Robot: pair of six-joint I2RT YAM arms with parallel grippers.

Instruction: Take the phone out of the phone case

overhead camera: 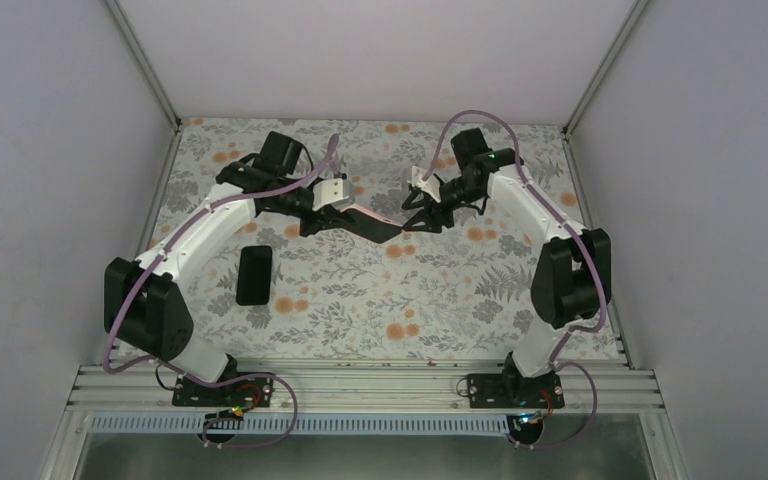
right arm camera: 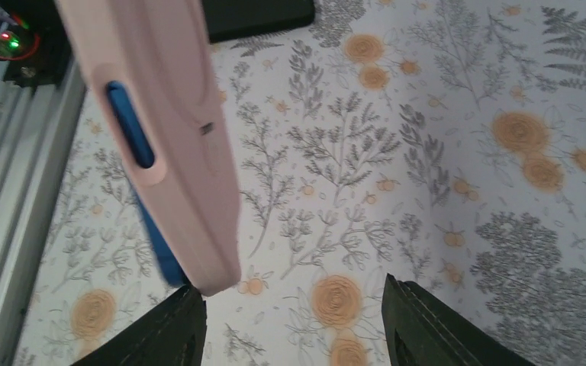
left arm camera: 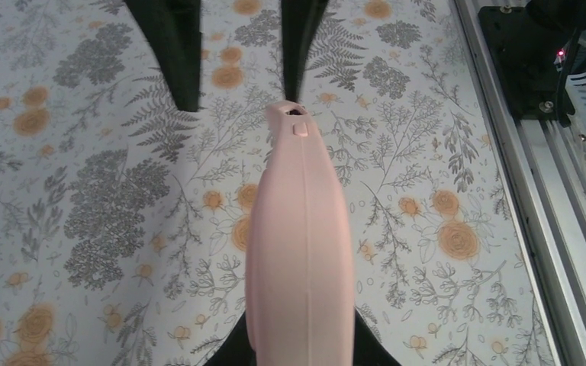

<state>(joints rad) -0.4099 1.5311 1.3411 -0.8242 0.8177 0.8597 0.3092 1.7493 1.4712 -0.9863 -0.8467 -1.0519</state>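
The left gripper (overhead camera: 343, 215) clamps the pink case (left arm camera: 299, 244) in the air over the middle of the table (overhead camera: 440, 300) (blue phone (right arm camera: 131, 137) inside it). At its 3 o'clock the right gripper (right arm camera: 290, 290) gapes wide. A black slab (overhead camera: 254, 274) lies at 8 o'clock.

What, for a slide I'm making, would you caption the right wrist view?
Pink phone case, blue phone showing through its side slot, hangs over the floral table near the open right gripper.

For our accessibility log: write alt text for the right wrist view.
A pink case, blue phone showing through its side cutout, hangs tilted above a floral table. The right gripper is open below, near the case's tip.
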